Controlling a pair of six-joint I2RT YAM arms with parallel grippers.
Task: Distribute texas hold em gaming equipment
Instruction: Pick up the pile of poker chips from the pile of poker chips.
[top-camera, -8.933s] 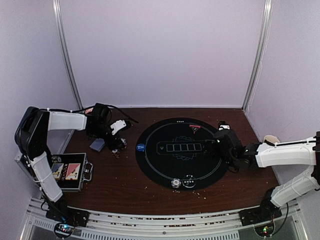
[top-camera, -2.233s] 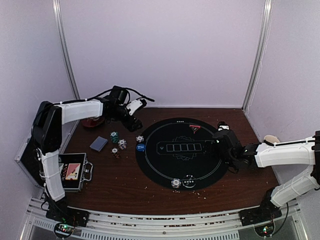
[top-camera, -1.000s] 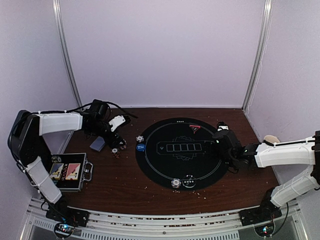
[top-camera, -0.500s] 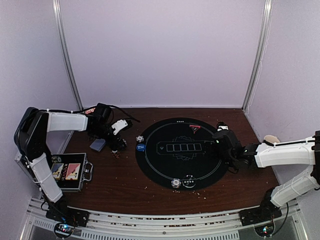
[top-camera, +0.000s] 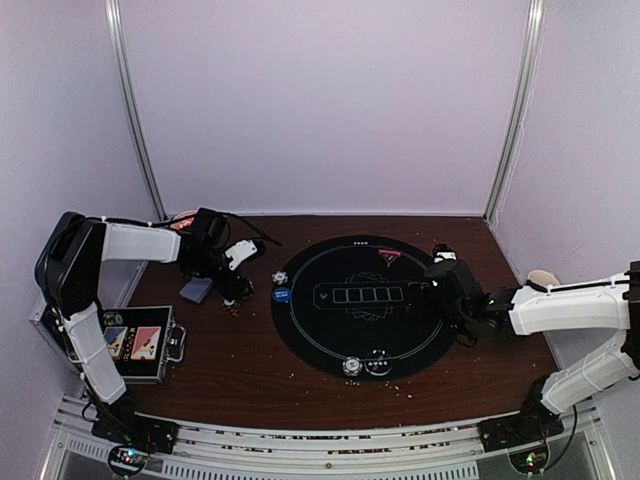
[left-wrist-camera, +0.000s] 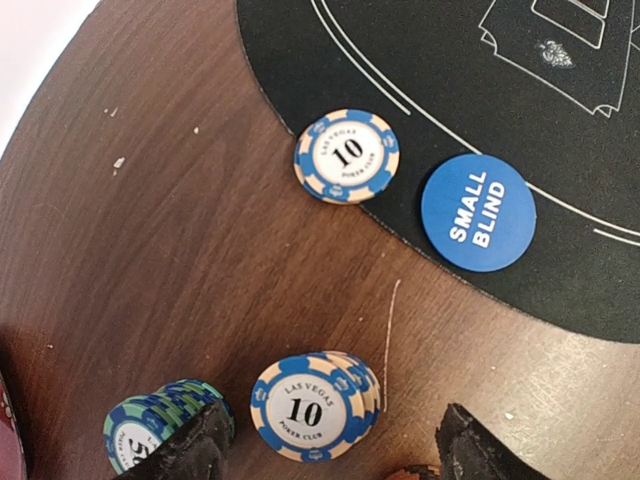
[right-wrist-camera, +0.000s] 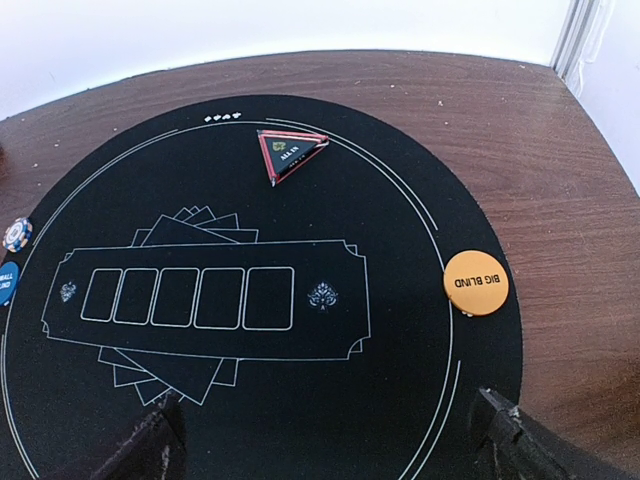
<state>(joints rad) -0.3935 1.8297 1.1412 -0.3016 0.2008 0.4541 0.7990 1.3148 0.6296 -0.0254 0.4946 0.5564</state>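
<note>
The left claw (left-wrist-camera: 328, 440) stands partly open, its fingers either side of a stack of blue-and-white "10" chips (left-wrist-camera: 315, 405) on the counter (left-wrist-camera: 150, 250), gripping nothing. The right claw (right-wrist-camera: 335, 440) gapes wide and empty above the black poker mat (right-wrist-camera: 400, 350), near the orange BIG BLIND button (right-wrist-camera: 476, 283).

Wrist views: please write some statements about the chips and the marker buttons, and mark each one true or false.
1. The blue SMALL BLIND button lies on the black mat. True.
2. The orange BIG BLIND button sits at the mat's centre. False: it lies at the mat's edge.
3. A stack of "10" chips lies between the fingers of the left gripper. True.
4. The right gripper holds the red triangle marker. False: it is open and empty; the marker lies on the mat.
</note>
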